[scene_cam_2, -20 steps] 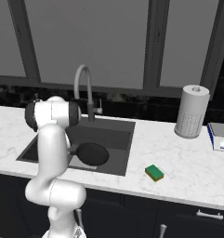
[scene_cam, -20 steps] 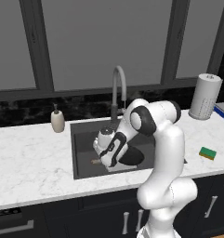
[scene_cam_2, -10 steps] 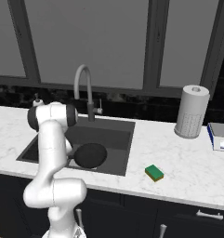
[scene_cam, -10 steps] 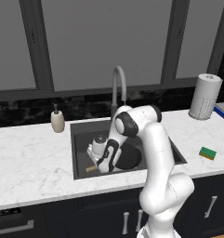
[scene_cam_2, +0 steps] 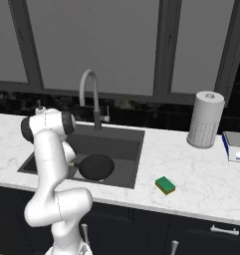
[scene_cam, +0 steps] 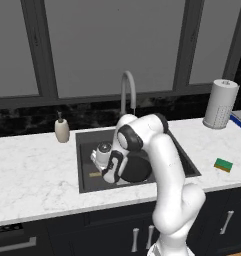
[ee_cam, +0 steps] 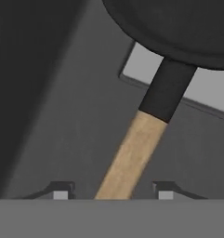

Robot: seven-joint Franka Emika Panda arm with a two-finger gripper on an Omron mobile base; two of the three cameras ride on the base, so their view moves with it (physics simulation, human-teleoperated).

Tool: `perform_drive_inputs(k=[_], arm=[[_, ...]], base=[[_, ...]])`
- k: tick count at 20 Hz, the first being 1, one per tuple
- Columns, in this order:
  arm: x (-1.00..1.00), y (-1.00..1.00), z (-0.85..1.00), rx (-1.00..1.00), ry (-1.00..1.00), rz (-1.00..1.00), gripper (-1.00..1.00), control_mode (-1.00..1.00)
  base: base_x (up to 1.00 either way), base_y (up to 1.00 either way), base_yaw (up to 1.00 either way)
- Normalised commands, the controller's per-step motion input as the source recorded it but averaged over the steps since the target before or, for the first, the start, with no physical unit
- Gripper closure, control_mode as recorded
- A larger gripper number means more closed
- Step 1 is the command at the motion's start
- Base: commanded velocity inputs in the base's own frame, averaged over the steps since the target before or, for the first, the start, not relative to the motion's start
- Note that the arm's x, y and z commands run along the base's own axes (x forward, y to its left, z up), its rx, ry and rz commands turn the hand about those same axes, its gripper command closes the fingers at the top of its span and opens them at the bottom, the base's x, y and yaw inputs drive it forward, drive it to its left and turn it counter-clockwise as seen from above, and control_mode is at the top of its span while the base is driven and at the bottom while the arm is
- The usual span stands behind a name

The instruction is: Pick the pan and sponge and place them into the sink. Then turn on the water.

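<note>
Straddling pan handle, gripper parted, in sink

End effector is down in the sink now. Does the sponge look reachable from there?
Probably yes. The sponge lies alone on open counter right of the sink, nothing standing between; the end effector must lift out of the basin first.

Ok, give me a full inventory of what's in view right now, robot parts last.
pan: one, black with light wooden handle, down in the sink
sink: one, dark grey, set in the white marble counter
sponge: one, green over yellow, on the counter right of the sink
faucet: one, grey gooseneck, behind the sink, no stream visible
soap dispenser: one, beige, left of the sink
paper towel roll: one, white, far right
arm: one, white, reaching into the sink
fingers: two, dark, either side of the pan handle, apart from it
</note>
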Motion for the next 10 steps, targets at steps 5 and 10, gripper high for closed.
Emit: perform_drive_inputs(k=[5,10], arm=[[0.00,0.00,0.75,0.00,-0.03,0.08,-1.00,-1.00],[-0.01,0.00,1.00,0.00,0.00,0.04,-1.00,-1.00]], base=[[0.00,0.00,0.00],[0.00,0.00,0.00]])
